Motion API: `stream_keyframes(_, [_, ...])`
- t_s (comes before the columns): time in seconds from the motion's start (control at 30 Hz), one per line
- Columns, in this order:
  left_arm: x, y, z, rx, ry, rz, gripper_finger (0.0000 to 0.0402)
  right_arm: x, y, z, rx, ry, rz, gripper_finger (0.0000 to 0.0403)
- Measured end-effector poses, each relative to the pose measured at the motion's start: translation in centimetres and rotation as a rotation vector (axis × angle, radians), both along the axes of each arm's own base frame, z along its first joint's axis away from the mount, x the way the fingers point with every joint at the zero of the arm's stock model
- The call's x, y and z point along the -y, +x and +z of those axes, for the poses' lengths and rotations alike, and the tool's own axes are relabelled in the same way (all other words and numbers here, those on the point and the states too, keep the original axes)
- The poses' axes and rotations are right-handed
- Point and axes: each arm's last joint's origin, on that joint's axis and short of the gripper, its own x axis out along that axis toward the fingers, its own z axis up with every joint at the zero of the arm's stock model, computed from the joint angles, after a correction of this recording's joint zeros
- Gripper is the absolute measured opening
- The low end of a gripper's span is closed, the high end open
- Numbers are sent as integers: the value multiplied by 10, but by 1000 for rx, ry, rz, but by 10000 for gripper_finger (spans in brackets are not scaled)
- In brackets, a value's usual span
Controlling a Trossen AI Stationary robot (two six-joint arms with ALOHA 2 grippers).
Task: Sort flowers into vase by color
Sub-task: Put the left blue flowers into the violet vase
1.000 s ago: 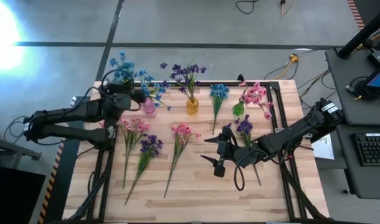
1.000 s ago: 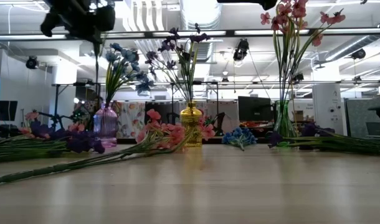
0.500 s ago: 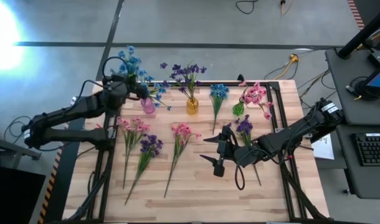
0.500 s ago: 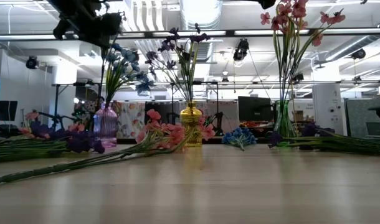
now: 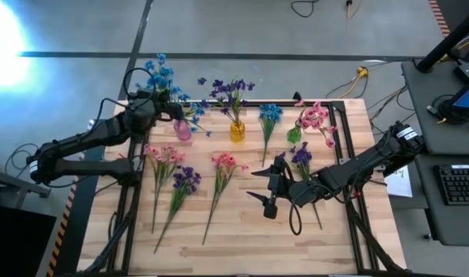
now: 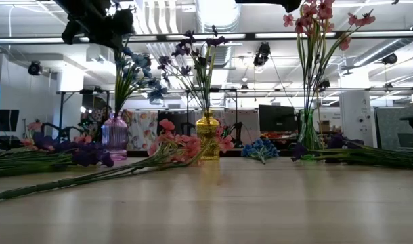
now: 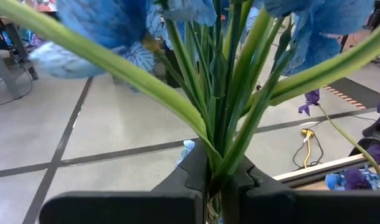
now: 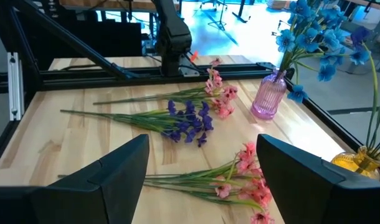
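My left gripper [image 5: 173, 114] hangs above the pink vase [image 5: 184, 131] at the far left, shut on a blue flower sprig [image 5: 159, 75]. That vase holds blue flowers [image 6: 135, 68]. The yellow vase [image 5: 237, 131] holds purple flowers and the green vase [image 5: 294, 135] holds pink ones. A blue sprig [image 5: 269, 115], pink sprigs [image 5: 164, 158] [image 5: 225, 163] and purple sprigs [image 5: 185, 181] [image 5: 301, 158] lie flat on the table. Right of centre, my right gripper [image 5: 259, 185] hovers open above the table, nothing between its fingers [image 8: 124, 171]. My left gripper pinches the blue sprig's bundled green stems [image 7: 218, 163] between its two fingers, just below where they fan out to the blossoms. The fingers come nearly level from the table's left and lie across the stems. The sprig stands upright, and its lower stem [image 6: 114, 81] runs down toward the pink vase's mouth.
Black frame rails [image 5: 350, 154] border the wooden table. The near strip of the tabletop [image 5: 242, 238] is bare wood. A cable [image 5: 296, 219] hangs below my right arm.
My left gripper has swung a little toward the table's far edge and turned at the wrist, still shut on the blue sprig. The sprig's blossoms have shifted slightly with it. My right gripper has kept still.
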Motion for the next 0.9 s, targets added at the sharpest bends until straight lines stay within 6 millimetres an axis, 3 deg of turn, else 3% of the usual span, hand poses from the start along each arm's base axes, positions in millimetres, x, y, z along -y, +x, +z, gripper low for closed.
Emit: stream_keyframes(0.9, [-2, 5, -13, -65, -44, 7, 0, 2, 1, 0, -1, 0, -6, 290])
